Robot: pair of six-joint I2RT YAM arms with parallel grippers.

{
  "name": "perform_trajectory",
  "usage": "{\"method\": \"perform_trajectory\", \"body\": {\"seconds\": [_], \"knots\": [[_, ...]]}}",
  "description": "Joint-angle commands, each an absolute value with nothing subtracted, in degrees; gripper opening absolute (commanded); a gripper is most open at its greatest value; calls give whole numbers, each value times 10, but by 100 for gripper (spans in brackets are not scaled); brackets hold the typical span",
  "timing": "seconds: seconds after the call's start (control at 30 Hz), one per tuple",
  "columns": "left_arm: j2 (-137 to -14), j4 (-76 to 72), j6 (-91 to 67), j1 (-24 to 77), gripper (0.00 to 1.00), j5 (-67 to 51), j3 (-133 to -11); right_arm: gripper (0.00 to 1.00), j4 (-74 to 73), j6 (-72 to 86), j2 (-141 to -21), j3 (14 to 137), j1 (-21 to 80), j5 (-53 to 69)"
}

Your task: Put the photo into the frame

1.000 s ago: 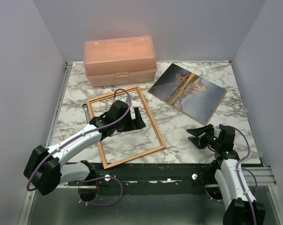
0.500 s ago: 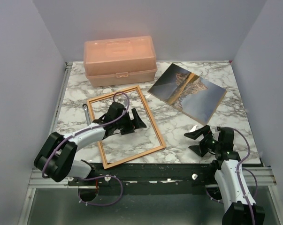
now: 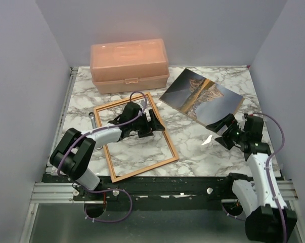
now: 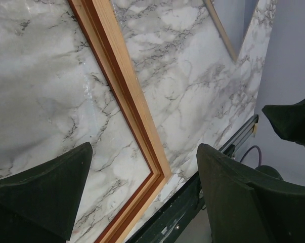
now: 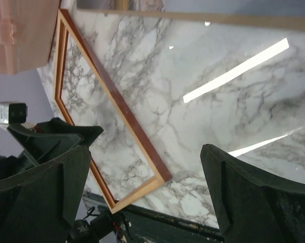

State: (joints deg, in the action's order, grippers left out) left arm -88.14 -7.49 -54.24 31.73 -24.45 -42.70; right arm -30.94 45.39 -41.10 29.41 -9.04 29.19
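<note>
Two arms reach over a white marble-patterned table (image 3: 190,149). The thin rectangular wooden picture frame (image 3: 144,169), reddish-brown on its face, lies flat at left-centre, with bare marble showing through its opening. The left gripper (image 3: 142,121) is low over the frame's far right part. Its jaws are spread wide and grip nothing, and the wrist view shows the right rail between them. The large thin print (image 3: 203,98) of a rocky mountain mirrored in a lake lies face up at the back right, apart from the frame. The right gripper (image 3: 220,132) is just beside the print's near corner, jaws wide apart and empty. A peach plastic lidded box (image 3: 129,63) stands behind the frame.
</note>
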Motion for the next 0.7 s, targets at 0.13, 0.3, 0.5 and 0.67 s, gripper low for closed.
{"method": "perform_trajectory", "body": {"seconds": [0.13,0.3,0.5,0.67], "knots": [[-929,-18,-505,322,86,-237,-498,100,-234,335,-671,443,-88,178],[-959,-1,-496,325,85,-230,-525,100,-230,300,-801,543,-91,143],[-989,14,-489,330,84,-232,-548,100,-213,286,-940,610,-94,167],[-1002,24,-481,330,84,-228,-557,100,-214,271,-1009,627,-99,153]]}}
